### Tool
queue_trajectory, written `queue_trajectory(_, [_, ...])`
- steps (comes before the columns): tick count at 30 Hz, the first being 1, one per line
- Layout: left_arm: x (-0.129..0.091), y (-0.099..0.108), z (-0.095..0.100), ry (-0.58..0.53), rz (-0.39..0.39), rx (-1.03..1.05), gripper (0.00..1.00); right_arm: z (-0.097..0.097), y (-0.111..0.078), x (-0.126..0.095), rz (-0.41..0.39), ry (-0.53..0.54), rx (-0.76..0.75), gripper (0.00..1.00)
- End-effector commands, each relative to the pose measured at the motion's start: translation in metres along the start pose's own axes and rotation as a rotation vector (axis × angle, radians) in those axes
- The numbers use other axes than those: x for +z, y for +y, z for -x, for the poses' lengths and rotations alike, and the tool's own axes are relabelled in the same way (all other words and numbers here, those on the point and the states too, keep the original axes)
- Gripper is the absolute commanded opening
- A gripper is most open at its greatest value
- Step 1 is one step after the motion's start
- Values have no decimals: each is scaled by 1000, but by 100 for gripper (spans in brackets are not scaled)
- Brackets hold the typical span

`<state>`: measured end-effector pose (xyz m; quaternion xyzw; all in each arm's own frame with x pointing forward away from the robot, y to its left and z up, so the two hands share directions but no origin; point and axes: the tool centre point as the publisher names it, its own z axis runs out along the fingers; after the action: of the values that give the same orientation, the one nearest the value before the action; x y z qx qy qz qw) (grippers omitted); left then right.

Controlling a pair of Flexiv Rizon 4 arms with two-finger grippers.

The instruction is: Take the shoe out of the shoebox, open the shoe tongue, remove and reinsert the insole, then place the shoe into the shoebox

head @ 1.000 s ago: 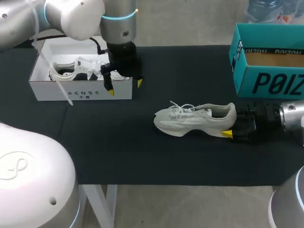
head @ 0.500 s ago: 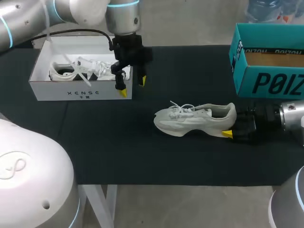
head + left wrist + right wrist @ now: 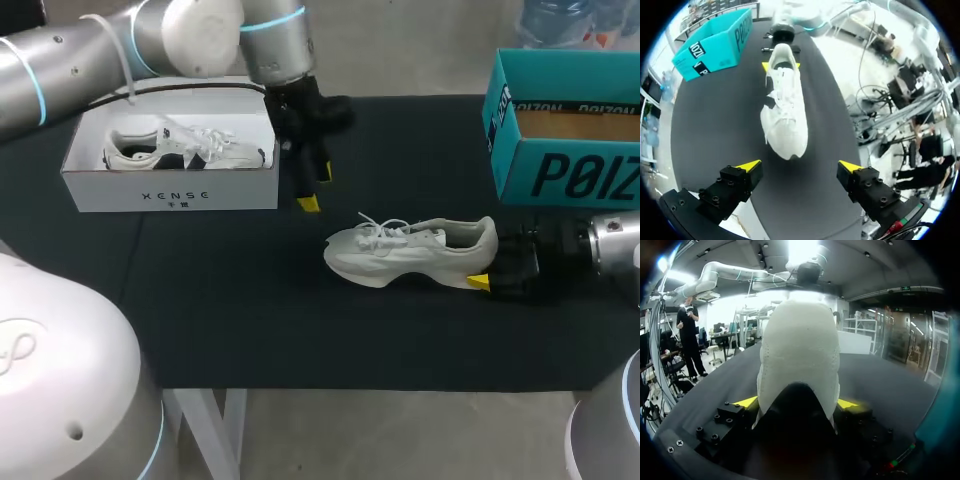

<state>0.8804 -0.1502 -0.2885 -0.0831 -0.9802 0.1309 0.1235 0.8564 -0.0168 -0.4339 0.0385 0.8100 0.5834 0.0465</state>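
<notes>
The shoe [image 3: 410, 250] is out of the box, standing on its sole on the black table cloth [image 3: 250, 320]. It's pale off-white, with a knit-looking upper full of tiny perforations, loose white laces and a chunky curved sole. The right gripper [image 3: 797, 402] is clamped on the heel, one yellow tip against each side. From above only one of those tips shows; the other is hidden behind the heel. The inside of the shoe is lined in pale grey, and I can make out the tongue under the laces but not the insole.

The left gripper [image 3: 312, 190] hangs over the cloth between the white shoebox [image 3: 170, 185] and the shoe, fingers spread wide with nothing between them and the toe just ahead of it. The white shoebox is plain cardboard, lid off, with an other shoe [image 3: 185, 148] in it, white with dark patches. A teal box [image 3: 565, 130] sits at the far right, cut off by the edge.
</notes>
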Motion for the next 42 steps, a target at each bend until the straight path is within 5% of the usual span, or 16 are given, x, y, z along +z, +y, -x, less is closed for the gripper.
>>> queue_trajectory(1, [4, -4, -13, -480, 25, -501, 100, 1, -3, 2, -2, -1, 0, 0])
queue_trajectory(25, [4, -6, -11, -448, 14, -536, 100, 1, -3, 2, -2, -1, 0, 0])
queue_trajectory(29, [22, -15, -13, -449, 100, -703, 100, 1, -3, 2, -2, -1, 0, 0])
queue_trajectory(42, [29, -54, -17, -468, 102, -1158, 100, 1, -3, 2, -2, -1, 0, 0])
